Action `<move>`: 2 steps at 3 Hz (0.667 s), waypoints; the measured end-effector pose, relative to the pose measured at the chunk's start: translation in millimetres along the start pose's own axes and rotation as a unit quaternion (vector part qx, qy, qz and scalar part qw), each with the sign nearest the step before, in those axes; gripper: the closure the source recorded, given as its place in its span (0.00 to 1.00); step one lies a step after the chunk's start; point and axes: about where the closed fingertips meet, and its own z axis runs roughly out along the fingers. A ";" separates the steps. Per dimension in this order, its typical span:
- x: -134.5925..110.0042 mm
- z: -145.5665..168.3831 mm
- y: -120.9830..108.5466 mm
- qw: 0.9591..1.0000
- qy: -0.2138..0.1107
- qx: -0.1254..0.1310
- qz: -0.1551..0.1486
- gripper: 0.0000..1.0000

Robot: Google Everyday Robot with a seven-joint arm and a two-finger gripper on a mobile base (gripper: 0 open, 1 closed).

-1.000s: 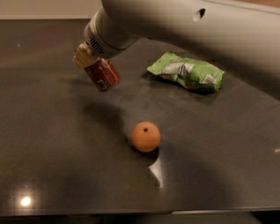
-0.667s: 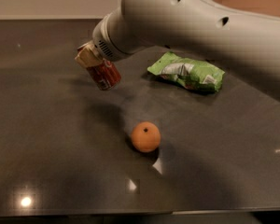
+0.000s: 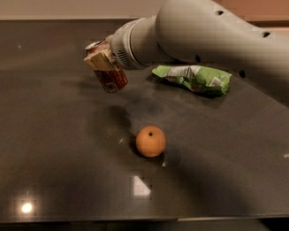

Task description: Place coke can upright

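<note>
- Your gripper (image 3: pixel 102 61) is closed across the upper body of the coke can (image 3: pixel 112 79). It holds the can tilted, apparently clear of the table (image 3: pixel 48 153), at about 11 o'clock from the orange (image 3: pixel 151 141).
- Expect a light, thin-walled, slick can. Grip it mid-body and gently, or it may dent or slip.
- Its base points toward 5 o'clock, so level it before lowering.

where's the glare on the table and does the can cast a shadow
Camera view: the glossy dark table mirrors a bright round spot at the picture's lower left and a pale square patch just in front of the orange; a soft shadow spreads below the coke can, which the tool holds tilted above the surface, upper left of centre.
</note>
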 end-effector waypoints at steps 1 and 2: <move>7.5 -8.3 -6.5 0.999 -0.029 0.000 0.013 1.00; 18.9 -16.5 -15.4 0.998 -0.057 -0.001 0.030 1.00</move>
